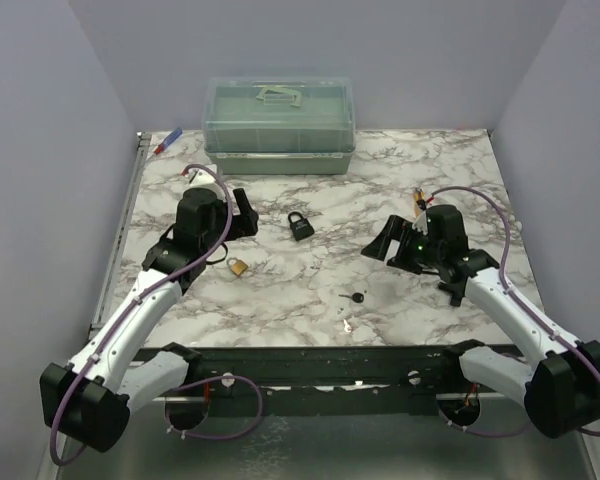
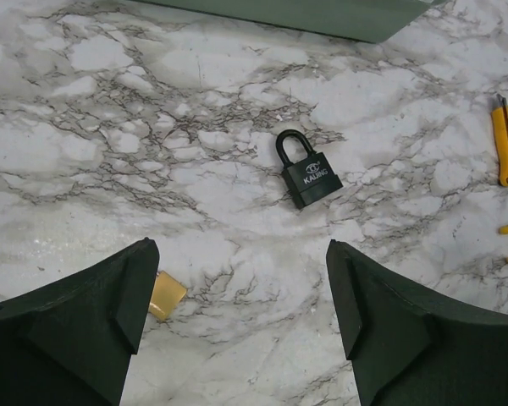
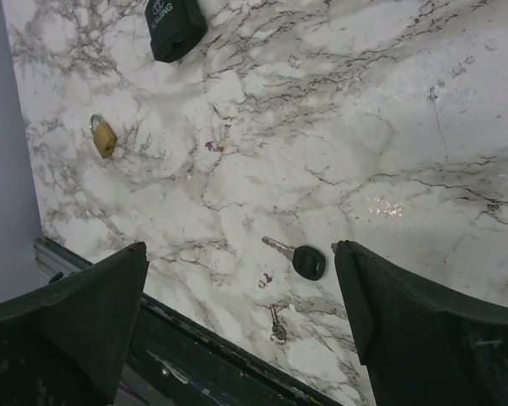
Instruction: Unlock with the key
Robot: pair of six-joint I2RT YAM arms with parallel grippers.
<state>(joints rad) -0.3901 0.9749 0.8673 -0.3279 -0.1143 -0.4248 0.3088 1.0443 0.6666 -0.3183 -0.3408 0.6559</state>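
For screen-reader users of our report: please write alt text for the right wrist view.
A small black-headed key lies on the marble table, seen between the dark fingers of the open right end effector. What looks like a bare metal key lies nearer the table's edge; a black padlock and a brass padlock lie farther away.

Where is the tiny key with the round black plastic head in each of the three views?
Top external: the tiny black-headed metal key lies below and slightly right of centre.
Left wrist: not in it.
Right wrist: the key lies low, right of centre.
Shared landmark: the black padlock with looped shackle, seen in all three.
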